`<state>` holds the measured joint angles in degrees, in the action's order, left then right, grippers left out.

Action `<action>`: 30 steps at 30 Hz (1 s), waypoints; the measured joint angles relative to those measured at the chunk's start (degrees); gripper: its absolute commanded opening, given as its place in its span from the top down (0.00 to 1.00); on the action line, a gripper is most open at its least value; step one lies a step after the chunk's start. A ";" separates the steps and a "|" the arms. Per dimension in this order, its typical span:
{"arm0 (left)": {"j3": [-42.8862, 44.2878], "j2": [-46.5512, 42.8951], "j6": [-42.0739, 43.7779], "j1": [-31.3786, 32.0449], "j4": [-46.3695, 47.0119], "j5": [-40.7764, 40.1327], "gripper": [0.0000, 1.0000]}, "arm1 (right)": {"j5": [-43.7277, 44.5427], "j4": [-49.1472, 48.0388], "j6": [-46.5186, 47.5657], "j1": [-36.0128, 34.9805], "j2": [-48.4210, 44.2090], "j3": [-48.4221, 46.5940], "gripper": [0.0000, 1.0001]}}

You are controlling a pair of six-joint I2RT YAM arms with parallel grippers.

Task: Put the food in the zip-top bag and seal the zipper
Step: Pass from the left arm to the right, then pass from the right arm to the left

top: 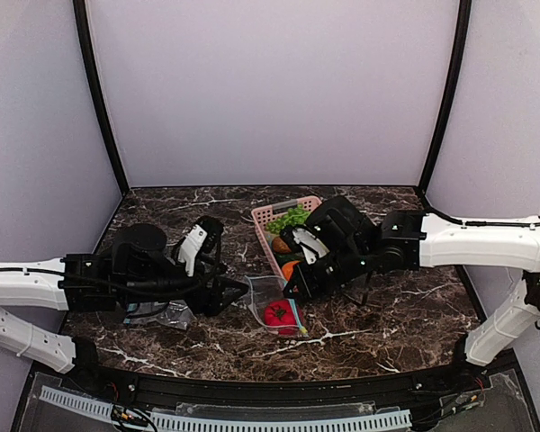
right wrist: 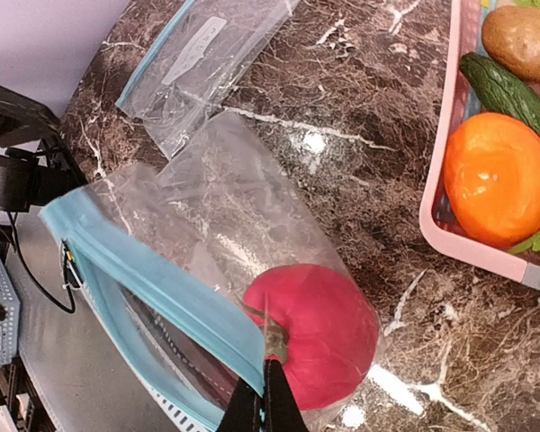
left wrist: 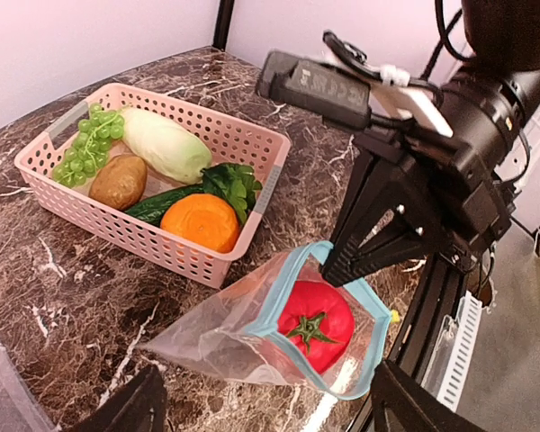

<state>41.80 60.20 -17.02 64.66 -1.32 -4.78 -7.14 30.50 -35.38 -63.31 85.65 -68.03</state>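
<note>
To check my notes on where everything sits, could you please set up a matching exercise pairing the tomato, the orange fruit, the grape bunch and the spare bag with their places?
Things:
1. tomato
2. orange fruit
3. grape bunch
4. spare bag

Places:
A. lying flat on the table
B. in the pink basket, beside the pale vegetable
C. inside the open zip-top bag
D. in the basket corner nearest that bag

Pairs: 1-C, 2-D, 3-B, 4-A
</note>
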 measured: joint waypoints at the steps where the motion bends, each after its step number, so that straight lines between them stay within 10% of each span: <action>1: 1.16 0.00 -1.25 0.00 -0.96 -0.87 0.17 | 0.11 0.09 -0.94 0.00 0.00 -0.02 1.00; 13: -0.59 -0.15 -24.68 0.00 -3.93 -2.01 0.14 | 2.34 -3.58 -15.63 -0.13 3.28 0.02 1.00; 27: -4.48 5.84 -34.73 0.07 0.50 -0.17 0.51 | 2.93 -6.60 -17.70 -0.52 3.93 0.15 1.00; 30: -4.48 6.56 -35.10 0.07 1.68 -0.31 0.72 | 2.93 -6.88 -17.70 -0.63 3.93 0.46 1.00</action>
<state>37.32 66.76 -52.12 64.73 0.36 -5.08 -4.21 23.62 -53.08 -63.94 89.58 -67.57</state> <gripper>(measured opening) 0.455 0.006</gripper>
